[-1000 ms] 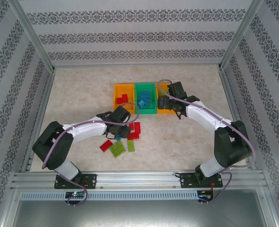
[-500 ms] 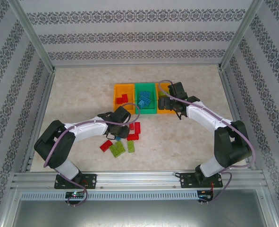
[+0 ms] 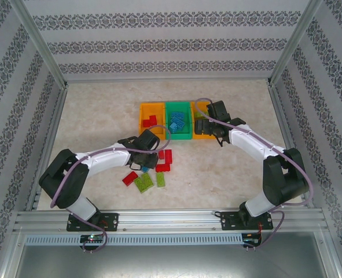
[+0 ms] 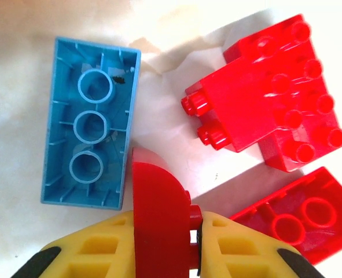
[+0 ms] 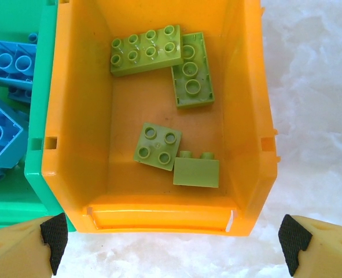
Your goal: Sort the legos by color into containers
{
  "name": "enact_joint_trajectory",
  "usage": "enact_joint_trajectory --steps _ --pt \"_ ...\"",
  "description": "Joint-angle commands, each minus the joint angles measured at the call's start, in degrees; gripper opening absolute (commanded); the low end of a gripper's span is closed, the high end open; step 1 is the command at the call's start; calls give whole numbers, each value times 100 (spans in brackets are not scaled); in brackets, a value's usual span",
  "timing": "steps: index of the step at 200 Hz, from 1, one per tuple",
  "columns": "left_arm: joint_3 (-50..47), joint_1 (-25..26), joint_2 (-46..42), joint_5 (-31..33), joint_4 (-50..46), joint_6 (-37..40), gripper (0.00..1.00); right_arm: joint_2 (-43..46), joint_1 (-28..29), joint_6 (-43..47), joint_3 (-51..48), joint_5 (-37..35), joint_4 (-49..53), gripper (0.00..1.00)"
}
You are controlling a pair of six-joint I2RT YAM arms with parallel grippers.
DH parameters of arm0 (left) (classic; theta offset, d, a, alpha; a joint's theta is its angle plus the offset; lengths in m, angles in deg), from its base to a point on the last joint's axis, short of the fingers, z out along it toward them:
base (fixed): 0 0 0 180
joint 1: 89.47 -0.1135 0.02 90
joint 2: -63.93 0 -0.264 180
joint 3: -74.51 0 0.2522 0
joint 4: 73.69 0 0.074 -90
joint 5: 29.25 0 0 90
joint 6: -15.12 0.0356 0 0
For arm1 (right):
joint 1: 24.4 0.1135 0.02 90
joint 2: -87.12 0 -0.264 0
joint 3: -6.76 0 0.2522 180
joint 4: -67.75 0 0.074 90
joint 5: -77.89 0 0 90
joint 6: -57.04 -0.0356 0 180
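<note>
Ok so from the top camera, the green bin (image 3: pixel 178 132) sits mid-row with blue bricks (image 3: pixel 177 120) in it, the left orange bin (image 3: pixel 143 119) touching its left side with a few red bricks (image 3: pixel 150 121) inside, and the right orange bin (image 3: pixel 201 136) touching its right side. The right gripper (image 3: pixel 205 128) hangs over that right one. The left gripper (image 3: pixel 150 155) is down at the table (image 3: pixel 101 116) in front of the left orange bin, in the loose pile (image 3: pixel 150 171) of red, lime and blue pieces. Left wrist cam: jaws clamped tight on a red rounded brick (image 4: pixel 156 202), with an upside-down blue brick (image 4: pixel 89 121) lying just beside it, plus a red L-shaped brick (image 4: pixel 269 104) and a flipped red brick (image 4: pixel 298 217) nearby, all out in front of the left orange bin. Right wrist cam: jaws spread wide, holding nothing, black pads (image 5: pixel 52 237) either side of the orange bin's near wall, four lime bricks (image 5: pixel 176 116) inside it, right next to the green bin.
</note>
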Motion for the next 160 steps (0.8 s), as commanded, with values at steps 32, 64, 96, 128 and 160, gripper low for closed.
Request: enact_joint_trajectory --steps 32,64,96,128,160 --pt "553 96 -357 254 -469 -223 26 263 18 35 -189 29 -118 97" --pt "981 63 -369 638 -652 -160 26 386 196 221 -361 53 -259 96" --pt "1609 -231 -119 820 -767 -19 25 455 538 315 -503 -68 -265 95" --pt "2308 -615 409 743 -700 91 26 547 975 152 -692 -389 -282 95" --pt "2891 -1054 1081 536 -644 88 25 568 1232 -138 -793 -673 -179 95"
